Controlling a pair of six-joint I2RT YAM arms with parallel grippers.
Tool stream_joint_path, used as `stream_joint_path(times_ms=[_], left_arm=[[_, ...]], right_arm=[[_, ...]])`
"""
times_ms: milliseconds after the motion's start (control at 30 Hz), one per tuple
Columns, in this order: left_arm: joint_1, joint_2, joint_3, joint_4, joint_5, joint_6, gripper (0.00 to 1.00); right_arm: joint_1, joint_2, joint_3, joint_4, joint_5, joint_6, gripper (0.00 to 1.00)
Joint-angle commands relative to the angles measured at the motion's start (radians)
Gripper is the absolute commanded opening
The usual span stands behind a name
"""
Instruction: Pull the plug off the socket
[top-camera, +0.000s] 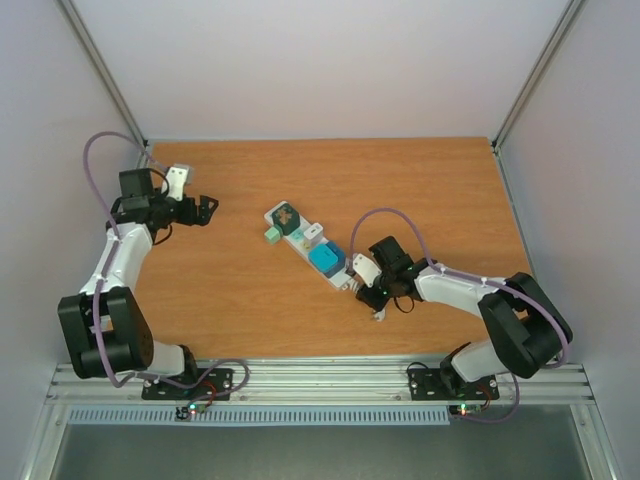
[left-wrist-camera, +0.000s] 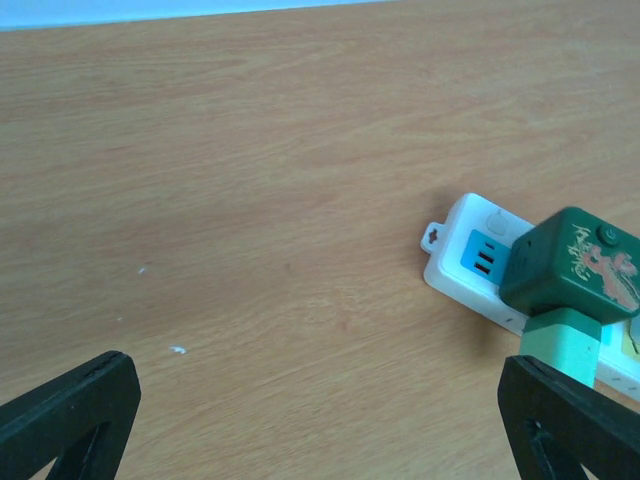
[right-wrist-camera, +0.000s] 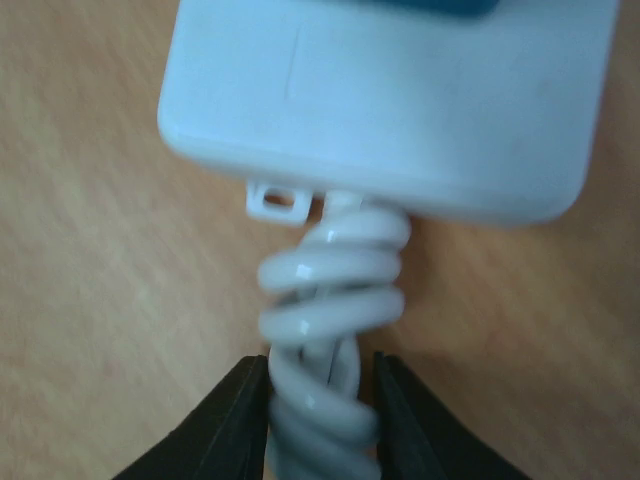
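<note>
Wood-grain table (top-camera: 240, 300) carries the white power strip (top-camera: 303, 243), which lies diagonally near the centre in the top view. The dark green plug (top-camera: 285, 215) sits in the far-left end of the strip. A blue block (top-camera: 325, 259) sits on it nearer the right arm. The right gripper (top-camera: 368, 292) is at the near-right end of the strip. The left gripper (top-camera: 205, 210) is at the far left of the table, well apart from the strip.

Left wrist view: the two black fingers (left-wrist-camera: 70, 410) show in the bottom corners, wide apart, with only table between them. The strip end, with a blue panel (left-wrist-camera: 483, 258), lies ahead and to the right. The dark green plug stands on it, with a light green block (left-wrist-camera: 562, 345) just beside.

Right wrist view (blurred): the curly cord (right-wrist-camera: 325, 320) leaves the white strip end beside a small tab (right-wrist-camera: 275, 197). The right fingers (right-wrist-camera: 235, 420) are closed in on the cord, one on each side, and appear to touch it
</note>
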Motion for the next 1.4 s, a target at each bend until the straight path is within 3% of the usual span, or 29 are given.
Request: stream_joint_path(times_ms=[0, 67, 200, 300, 533, 667, 833, 1067, 1367], left_arm=[[-0.051, 0.001, -0.003, 0.006, -0.038, 0.071, 1.00], [-0.067, 0.001, -0.007, 0.010, -0.044, 0.077, 1.00], [-0.078, 0.008, -0.013, 0.010, -0.022, 0.093, 1.00], [-0.082, 0.005, -0.020, 0.003, 0.018, 0.109, 1.00], [-0.120, 0.004, -0.050, -0.007, 0.065, 0.157, 1.00], [-0.179, 0.017, -0.068, 0.035, 0.041, 0.148, 1.00], [-0.219, 0.095, 0.003, 0.053, 0.111, 0.120, 0.97], [-0.312, 0.265, 0.131, 0.103, 0.194, 0.042, 0.97], [-0.370, 0.429, 0.246, 0.118, 0.236, -0.018, 0.97]], right_arm=[[-0.004, -0.028, -0.022, -0.174, 0.003, -0.019, 0.34], [-0.005, -0.043, -0.002, -0.215, -0.001, -0.020, 0.40], [-0.014, -0.076, 0.071, -0.307, -0.040, -0.003, 0.66], [-0.028, -0.080, 0.169, -0.372, -0.080, 0.014, 0.74], [-0.049, -0.021, 0.440, -0.499, -0.165, 0.037, 0.79], [-0.051, 0.033, 0.601, -0.487, -0.196, 0.103, 0.83], [-0.061, 0.162, 0.764, -0.445, -0.232, 0.205, 0.84], [-0.083, 0.328, 0.891, -0.395, -0.334, 0.303, 0.84], [-0.224, 0.519, 0.987, -0.419, -0.550, 0.443, 0.86]])
